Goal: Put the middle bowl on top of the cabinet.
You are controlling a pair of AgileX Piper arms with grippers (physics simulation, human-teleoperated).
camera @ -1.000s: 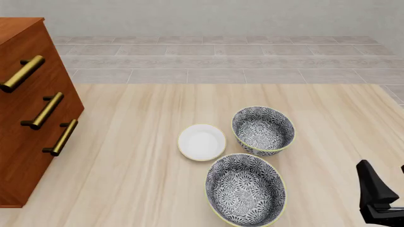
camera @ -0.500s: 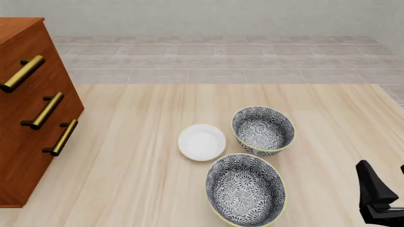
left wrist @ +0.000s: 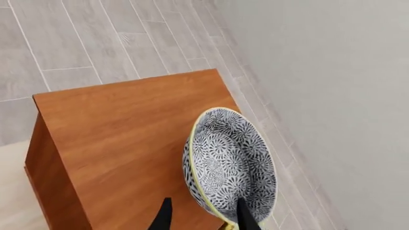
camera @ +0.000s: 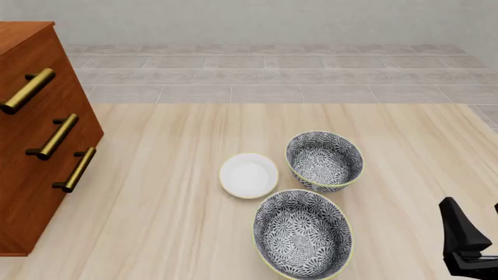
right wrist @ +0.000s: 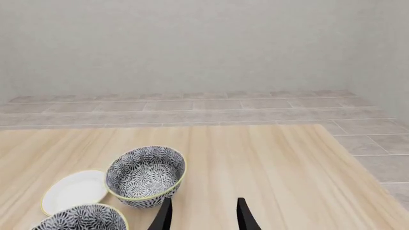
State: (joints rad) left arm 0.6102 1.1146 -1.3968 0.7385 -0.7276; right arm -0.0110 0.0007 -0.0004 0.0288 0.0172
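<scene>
The middle bowl (left wrist: 230, 163), grey-black floral with a pale yellow-green rim, rests on the top of the reddish-brown cabinet (left wrist: 121, 129) near its far edge. My left gripper (left wrist: 204, 218) is open, and its two fingers straddle the bowl's near rim, one inside and one outside. In the front view the cabinet (camera: 27, 186) stands at the left with three brass handles; most of its top and the left gripper are out of that frame. My right gripper (right wrist: 203, 218) is open over bare table, low at the right (camera: 476, 227).
Two more patterned bowls stand on the wooden table, one near the front (camera: 304, 233) and one behind it (camera: 325, 160). A small plain white dish (camera: 249, 175) lies left of them. Tiled floor and a grey wall lie beyond the table.
</scene>
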